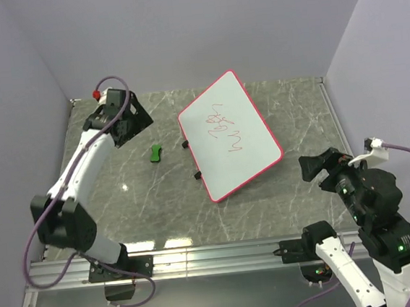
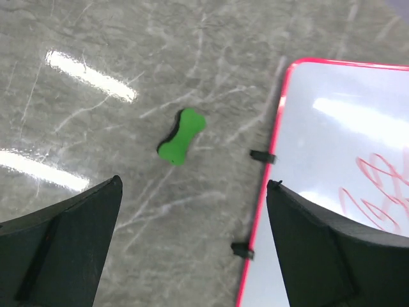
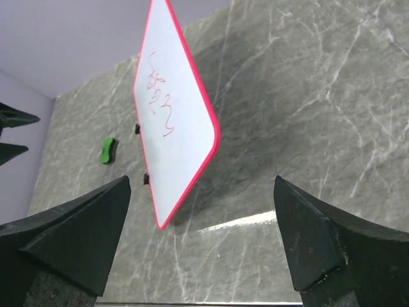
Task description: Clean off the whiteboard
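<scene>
The whiteboard (image 1: 247, 158), white with a red-pink rim, lies tilted mid-table with red scribbles (image 1: 223, 131) and two black clips on its left long edge. A small green eraser (image 1: 155, 153) lies on the table left of it. My left gripper (image 1: 138, 121) is open and empty, hovering behind and left of the eraser. In the left wrist view the eraser (image 2: 181, 136) lies ahead between the fingers (image 2: 64, 256), with the board (image 2: 339, 121) at the right. My right gripper (image 1: 309, 166) is open and empty, right of the board's near corner. The right wrist view shows the board (image 3: 176, 147) and the eraser (image 3: 107, 150).
The table is grey marble-patterned, with lavender walls on three sides. A metal rail (image 1: 214, 253) runs along the near edge by the arm bases. The board's clips (image 2: 262, 155) stick out toward the eraser.
</scene>
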